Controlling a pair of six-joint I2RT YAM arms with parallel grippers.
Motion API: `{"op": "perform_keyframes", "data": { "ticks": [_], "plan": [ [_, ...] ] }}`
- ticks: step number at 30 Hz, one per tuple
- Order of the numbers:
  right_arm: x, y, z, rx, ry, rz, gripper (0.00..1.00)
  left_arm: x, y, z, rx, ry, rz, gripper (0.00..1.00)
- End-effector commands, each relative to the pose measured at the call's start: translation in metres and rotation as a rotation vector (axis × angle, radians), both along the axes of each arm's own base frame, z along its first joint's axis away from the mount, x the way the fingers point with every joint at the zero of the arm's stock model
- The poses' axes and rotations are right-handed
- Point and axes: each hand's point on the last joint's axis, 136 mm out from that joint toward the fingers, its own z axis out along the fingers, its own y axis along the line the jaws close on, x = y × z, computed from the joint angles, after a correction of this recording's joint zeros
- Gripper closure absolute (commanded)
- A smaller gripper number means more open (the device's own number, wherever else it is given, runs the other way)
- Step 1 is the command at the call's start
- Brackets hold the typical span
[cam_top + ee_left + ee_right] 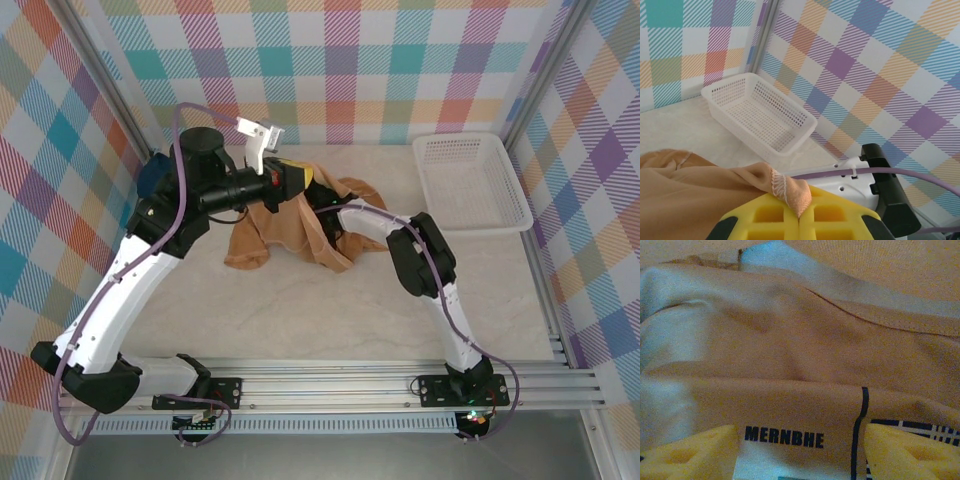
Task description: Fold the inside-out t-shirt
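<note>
We show the left pincer (799, 212) pinching a raised hem of the inside-out t-shirt (258, 245); the right pincer (800, 440), spread, lies nearer its bulk, straddling the printed label (790, 460).

Tally of what is on and around the surface (300, 330)
One tan t-shirt (290, 245) bearing one printed graphic; one white mesh basket (470, 185); two robot arms, the left arm (110, 290) and the right arm (455, 315); two yellow-fingered end effectors, the left end effector (799, 217) and the right end effector (800, 447).
</note>
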Motion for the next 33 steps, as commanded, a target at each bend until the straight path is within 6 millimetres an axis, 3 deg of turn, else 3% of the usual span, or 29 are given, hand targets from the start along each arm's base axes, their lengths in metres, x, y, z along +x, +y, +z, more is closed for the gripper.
{"op": "perform_keyframes", "data": {
  "ticks": [1,5,7,9,16,21,24,27,33],
  "plan": [
    [-0.012,-0.008,-0.02,-0.079,0.087,0.02,0.35,-0.013,0.018,0.035,-0.046,-0.106,0.045,1.0],
    [-0.028,-0.014,-0.038,-0.073,0.151,0.025,0.58,0.008,0.046,0.023,-0.003,-0.106,0.25,1.0],
    [-0.036,-0.016,-0.04,-0.066,0.164,0.046,0.8,0.023,0.066,0.013,0.025,-0.101,0.391,1.0],
    [-0.041,-0.018,-0.029,-0.048,0.148,0.067,1.0,0.037,0.088,0.0,0.063,-0.086,0.53,1.0],
    [-0.079,-0.014,0.058,0.121,0.029,0.248,1.0,0.093,0.179,-0.065,0.221,0.029,0.976,1.0],
    [-0.118,-0.014,0.114,0.283,-0.053,0.392,1.0,0.126,0.22,-0.122,0.294,0.163,1.112,1.0],
    [-0.137,-0.007,0.146,0.399,-0.09,0.496,1.0,0.145,0.225,-0.156,0.337,0.235,1.123,1.0],
    [-0.149,0.002,0.165,0.476,-0.119,0.577,1.0,0.164,0.213,-0.192,0.376,0.314,1.062,1.0],
    [-0.133,0.011,0.187,0.514,-0.18,0.564,1.0,0.184,0.165,-0.259,0.365,0.49,0.828,1.0]
  ]
}}
